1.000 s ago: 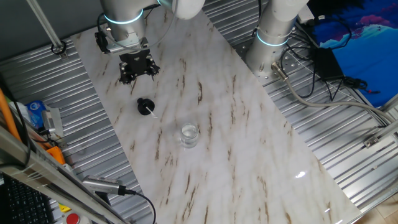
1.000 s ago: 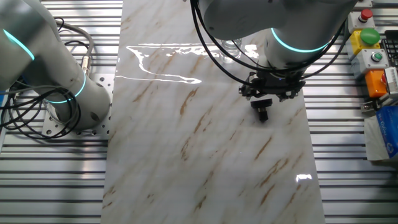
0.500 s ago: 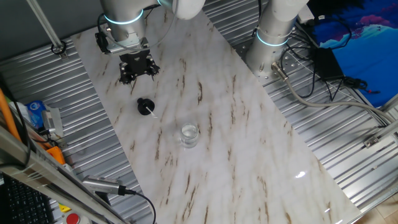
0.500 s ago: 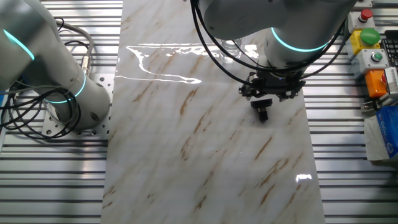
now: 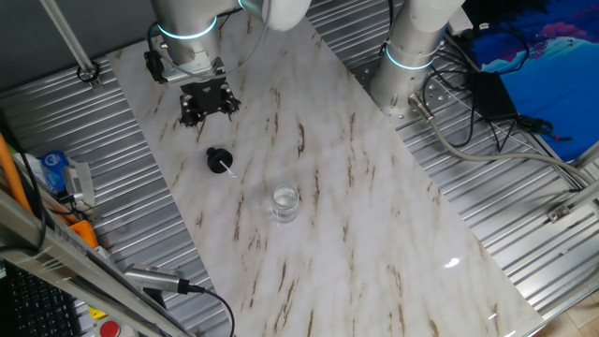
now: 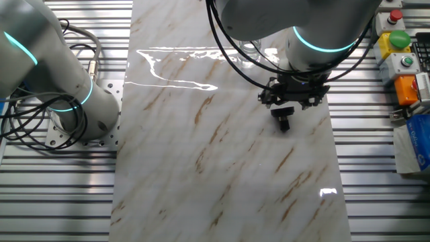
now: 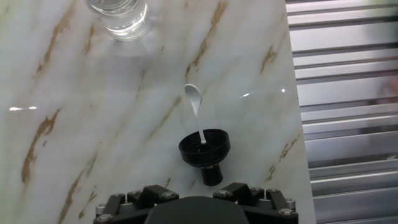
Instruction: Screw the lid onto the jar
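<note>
The lid (image 5: 218,159) is a small round black cap lying on the marble table, with a thin white spoon (image 7: 194,101) sticking out of its centre. In the hand view the lid (image 7: 204,149) lies just ahead of the hand's black body (image 7: 193,208), and the fingers show apart. The jar (image 5: 284,202), small and of clear glass, stands apart from the lid, nearer the table's middle, and shows at the top left as the jar (image 7: 118,15). My gripper (image 5: 207,105) hovers above the table a little beyond the lid (image 6: 283,119), holding nothing that I can see. The gripper (image 6: 293,99) shows a wide gap between its jaws.
A second arm's base (image 5: 409,56) stands on the ribbed metal beside the table's right edge, with cables (image 5: 487,122) round it. A button box (image 6: 398,50) and a blue packet (image 6: 413,144) lie off the table near the gripper. The table edge (image 7: 292,124) runs close to the lid.
</note>
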